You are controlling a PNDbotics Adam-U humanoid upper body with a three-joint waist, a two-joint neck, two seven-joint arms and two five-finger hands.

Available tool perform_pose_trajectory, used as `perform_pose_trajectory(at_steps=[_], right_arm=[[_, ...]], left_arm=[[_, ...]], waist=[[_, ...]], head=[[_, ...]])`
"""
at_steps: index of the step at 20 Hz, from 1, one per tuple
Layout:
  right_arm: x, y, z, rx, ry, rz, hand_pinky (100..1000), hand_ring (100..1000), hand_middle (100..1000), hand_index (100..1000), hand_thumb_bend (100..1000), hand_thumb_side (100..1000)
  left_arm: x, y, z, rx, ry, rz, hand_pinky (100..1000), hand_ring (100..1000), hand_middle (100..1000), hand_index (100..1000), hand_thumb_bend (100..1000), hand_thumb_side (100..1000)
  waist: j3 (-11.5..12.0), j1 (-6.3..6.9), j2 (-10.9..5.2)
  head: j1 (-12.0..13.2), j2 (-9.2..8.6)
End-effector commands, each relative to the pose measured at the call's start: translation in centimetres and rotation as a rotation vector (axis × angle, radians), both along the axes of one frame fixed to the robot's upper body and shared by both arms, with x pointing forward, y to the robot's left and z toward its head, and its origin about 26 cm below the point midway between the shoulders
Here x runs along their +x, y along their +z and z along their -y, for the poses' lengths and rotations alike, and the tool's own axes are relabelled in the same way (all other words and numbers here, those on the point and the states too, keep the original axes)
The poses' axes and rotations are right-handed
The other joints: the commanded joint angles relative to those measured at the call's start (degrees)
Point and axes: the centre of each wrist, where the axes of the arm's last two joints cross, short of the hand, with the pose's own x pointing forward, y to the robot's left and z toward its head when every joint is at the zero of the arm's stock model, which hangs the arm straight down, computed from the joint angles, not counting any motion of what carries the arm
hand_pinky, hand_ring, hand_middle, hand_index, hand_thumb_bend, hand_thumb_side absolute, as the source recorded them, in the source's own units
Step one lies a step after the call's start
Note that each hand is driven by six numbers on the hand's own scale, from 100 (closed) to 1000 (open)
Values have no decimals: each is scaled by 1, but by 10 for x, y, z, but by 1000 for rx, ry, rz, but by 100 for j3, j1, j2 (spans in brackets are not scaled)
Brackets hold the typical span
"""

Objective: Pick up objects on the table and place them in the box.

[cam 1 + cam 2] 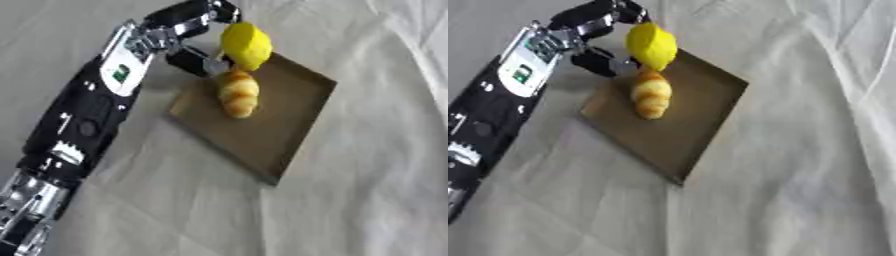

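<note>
Hanging at the far corner of the box (289, 125), the lemon (245, 46) sits in the left hand (188, 25), with curled fingers (223, 10) arching over its top and the thumb (194, 62) coming up from below on the side toward the arm. It looks like a smooth, rounded, probably plastic fruit: light, stiff, and likely slippery, so I judge that a hold across its widest part, fingers opposite thumb as here, suits it best, since a pinch near either pointed end would tend to let it squirt out. Nothing about it suggests fragility, and a short drop into the box should do no harm.

Just below the lemon, inside the box, lies a croissant (238, 94), its upper end very near the lemon's lower tip; whether the two touch I cannot tell. A release would best fall a little clear of it.

That box is a shallow brown cardboard tray set askew on the desk, which is covered with a pale wrinkled cloth (367, 190).

Stretching diagonally from the lower left of the view, the left arm (83, 120) reaches up toward the box's far corner, wrist bent so the hand hooks over the lemon from the left. No right hand shows in either view.
</note>
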Motion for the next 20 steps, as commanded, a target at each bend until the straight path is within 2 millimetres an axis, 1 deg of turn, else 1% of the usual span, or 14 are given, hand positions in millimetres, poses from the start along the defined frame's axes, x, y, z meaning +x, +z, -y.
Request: perform_pose_trajectory(at_steps=[1,3,5,6,7,8,9,10,12,13,14,16,18,20], right_arm=[[-1,12,-1,-34,23,18,951,673,716,872,100,593],[-1,12,-2,-29,26,15,952,672,715,872,100,595],[0,12,-2,-26,27,10,952,672,714,872,100,596],[0,13,-2,-24,27,10,952,672,714,872,100,596],[0,13,-2,-23,28,9,953,672,714,872,100,595],[0,13,-2,-24,29,9,953,672,714,872,100,595],[0,13,-2,-24,30,8,953,672,714,872,100,595],[0,13,-2,-25,30,8,953,672,714,871,100,595],[0,13,-2,-25,30,4,953,671,713,871,100,595],[0,12,-2,-25,29,2,953,671,713,871,100,595],[-1,12,-2,-25,28,0,953,671,713,871,100,595],[-1,12,-1,-24,27,-3,954,672,714,871,100,595],[-1,11,-1,-25,26,-6,955,673,715,871,100,594],[-1,11,-1,-25,26,-7,955,674,715,871,100,594]], left_arm=[[1,1,5,108,-47,41,821,760,570,651,100,133],[1,-5,7,116,-35,37,824,768,582,662,100,115],[2,-11,9,136,-28,39,845,810,636,718,100,100],[2,-13,9,152,-23,40,874,867,720,799,100,100],[2,-15,9,169,-18,41,898,909,769,858,100,100],[2,-17,10,188,-13,41,937,970,833,924,100,129],[2,-18,10,202,-8,43,960,1000,870,957,100,183],[2,-18,10,210,-6,48,986,1000,906,981,133,296],[2,-17,9,210,-2,61,1000,1000,933,1000,238,505],[1,-17,9,207,-1,70,1000,1000,938,1000,254,544],[1,-15,9,207,-4,82,1000,1000,959,1000,325,674],[-1,-13,9,202,-14,108,1000,1000,967,1000,349,724],[-3,-8,9,183,-26,132,1000,1000,966,1000,351,711],[-6,-2,8,153,-39,152,1000,1000,960,1000,331,692]], waist=[[-35,-16,-172],[-55,-4,-166],[-66,6,-160],[-70,10,-159],[-73,12,-158],[-74,14,-159],[-74,15,-161],[-72,15,-163],[-64,13,-168],[-60,11,-171],[-54,10,-175],[-44,9,-184],[-35,9,-196],[-25,13,-211]], head=[[34,-59],[17,-60],[-13,-61],[-23,-62],[-30,-63],[-39,-63],[-44,-64],[-47,-65],[-45,-70],[-45,-73],[-46,-75],[-45,-77],[-50,-82],[-59,-84]])
